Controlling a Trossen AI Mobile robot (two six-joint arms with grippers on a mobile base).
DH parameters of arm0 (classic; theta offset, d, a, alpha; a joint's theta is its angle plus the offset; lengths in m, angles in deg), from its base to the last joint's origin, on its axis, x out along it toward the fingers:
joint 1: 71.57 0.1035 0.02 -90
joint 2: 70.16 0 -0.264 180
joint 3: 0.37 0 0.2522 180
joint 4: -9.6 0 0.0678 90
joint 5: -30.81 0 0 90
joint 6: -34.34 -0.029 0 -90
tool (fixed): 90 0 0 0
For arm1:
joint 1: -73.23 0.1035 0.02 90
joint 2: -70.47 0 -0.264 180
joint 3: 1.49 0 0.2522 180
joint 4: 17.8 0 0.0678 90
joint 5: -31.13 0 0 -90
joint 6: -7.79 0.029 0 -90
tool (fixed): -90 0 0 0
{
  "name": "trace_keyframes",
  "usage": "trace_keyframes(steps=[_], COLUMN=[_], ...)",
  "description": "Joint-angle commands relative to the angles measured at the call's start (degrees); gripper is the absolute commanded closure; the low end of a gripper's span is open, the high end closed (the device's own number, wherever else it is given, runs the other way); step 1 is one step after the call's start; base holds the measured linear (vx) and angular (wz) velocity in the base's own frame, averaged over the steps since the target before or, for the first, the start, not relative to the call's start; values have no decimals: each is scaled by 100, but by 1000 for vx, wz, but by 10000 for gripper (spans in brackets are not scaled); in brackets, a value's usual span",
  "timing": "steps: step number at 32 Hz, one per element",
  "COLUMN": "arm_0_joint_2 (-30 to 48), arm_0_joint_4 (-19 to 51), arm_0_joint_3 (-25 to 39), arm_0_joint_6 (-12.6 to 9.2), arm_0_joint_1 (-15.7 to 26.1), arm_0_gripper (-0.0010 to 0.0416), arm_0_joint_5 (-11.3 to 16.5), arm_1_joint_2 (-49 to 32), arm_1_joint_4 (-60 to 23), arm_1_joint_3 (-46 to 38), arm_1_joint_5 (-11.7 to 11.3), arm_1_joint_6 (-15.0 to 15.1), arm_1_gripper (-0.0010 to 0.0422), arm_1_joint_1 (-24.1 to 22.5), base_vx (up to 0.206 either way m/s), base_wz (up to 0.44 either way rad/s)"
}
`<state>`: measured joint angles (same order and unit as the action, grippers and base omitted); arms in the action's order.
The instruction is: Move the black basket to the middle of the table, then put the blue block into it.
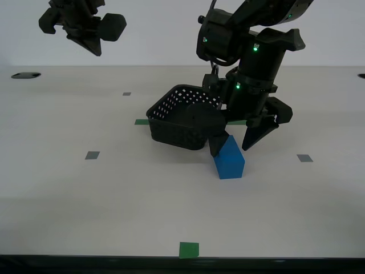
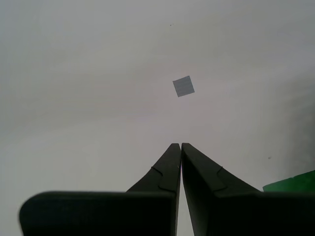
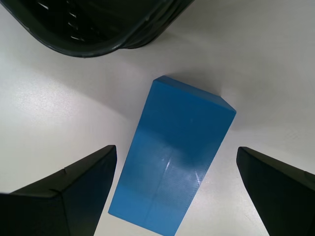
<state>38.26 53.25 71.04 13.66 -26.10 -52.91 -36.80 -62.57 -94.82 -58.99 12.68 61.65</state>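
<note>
Blue block [image 3: 172, 157] sits between the 2 spread jaws of my first gripper [image 3: 174, 191], clear white table showing on both sides of it, so jaws are released and not touching it. In the first wrist view the block lies flat on the table [image 3: 275, 59], long axis running away from the camera toward the black basket [image 3: 93, 24], whose rounded rim and hole-dotted wall sit just beyond the block's far end with a strip of bare table between. In the exterior view my first gripper [image 1: 239, 142] points down over the blue block [image 1: 229, 161]; 1 finger comes down at the block's 11 o'clock corner, right against the basket wall, the other hangs off at the block's 2 o'clock. The black basket [image 1: 182, 117] stands upright at 10 o'clock from the block, near the middle of the table [image 1: 85, 205], beside a green tape strip [image 1: 141, 121]. Green square [image 1: 189, 249] sits at 6 o'clock on the near table edge; a grey square [image 1: 92, 154] lies at 9 o'clock from the basket, well apart. My second gripper [image 2: 180, 147] has its 2 jaws clenched tip to tip on nothing, hanging above bare table [image 2: 74, 98] with 1 grey square [image 2: 183, 86] beyond the tips. In the exterior view it is raised at 11 o'clock [image 1: 85, 25], well apart from basket and block.
</note>
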Motion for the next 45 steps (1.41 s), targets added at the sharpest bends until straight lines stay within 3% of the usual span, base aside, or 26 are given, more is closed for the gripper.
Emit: trace_keyframes(steps=[1,5,7,12,13,14,16,19,24,28,31,35,37,38,43,45], arm_0_joint_2=[4,4,4,109,339,625,654,581,297,-354,-608,-560,-562,-560,-501,-286], arm_0_joint_4=[-26,-39,-28,90,98,125,151,168,341,660,634,450,363,295,-391,-614], arm_0_joint_3=[0,0,-9,-55,-59,-24,42,177,295,487,1029,1617,1703,1818,1707,1709], arm_0_joint_6=[-188,-282,-291,-319,-326,-409,-428,-446,-435,-391,-74,83,133,216,369,629], arm_0_joint_1=[2,2,7,7,9,13,2,7,7,7,7,-2,-4,-33,-334,-474], arm_0_gripper=[64,101,114,149,176,223,270,410,407,407,407,407,407,407,407,406], arm_0_joint_5=[-66,-59,81,282,527,999,896,828,822,822,636,577,496,216,160,149], arm_1_joint_2=[2,2,2,2,2,2,4,9,9,9,9,9,9,9,9,9], arm_1_joint_4=[4,13,20,31,28,22,-26,-50,-59,-46,-42,-68,-70,-72,-70,-85], arm_1_joint_3=[-2,-2,-2,-2,-2,-2,-15,-9,-9,-9,-11,-9,-9,-9,-9,-9], arm_1_joint_5=[22,28,236,234,234,234,234,234,232,229,229,229,229,229,232,232], arm_1_joint_6=[22,7,-42,-42,-44,-39,-28,-28,-11,11,9,9,9,9,9,11], arm_1_gripper=[412,412,412,412,412,412,412,412,412,412,412,412,412,412,412,412], arm_1_joint_1=[2,0,2,2,2,4,7,9,28,57,68,72,76,76,76,76], base_vx=[0,0,0,0,0,0,0,0,0,0,0,0,0,0,0,0], base_wz=[0,0,0,0,0,0,0,0,0,0,0,0,0,0,0,0])
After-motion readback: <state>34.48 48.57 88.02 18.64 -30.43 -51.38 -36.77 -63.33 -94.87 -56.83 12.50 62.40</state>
